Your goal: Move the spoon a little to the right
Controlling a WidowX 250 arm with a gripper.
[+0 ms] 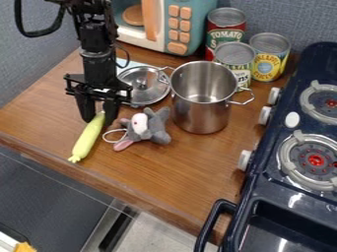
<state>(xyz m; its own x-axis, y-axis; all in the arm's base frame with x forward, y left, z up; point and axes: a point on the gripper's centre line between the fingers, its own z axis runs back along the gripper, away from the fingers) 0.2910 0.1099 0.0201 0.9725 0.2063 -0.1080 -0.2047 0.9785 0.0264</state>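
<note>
The black gripper [99, 117] hangs over the left part of the wooden counter, its two fingers apart. A long yellow-green piece [88, 138], shaped more like a toy vegetable than a spoon, lies slanted on the counter. Its upper end sits between the fingertips, partly hidden by them; I cannot tell whether they touch it. Its lower end points toward the counter's front left edge.
Just right of the gripper lie a grey plush mouse [149, 128] and a metal lid [145, 86]. A steel pot [202, 108] stands beyond them, with cans [268, 56] and a toy microwave [161, 24] behind. The stove [299, 128] borders the right.
</note>
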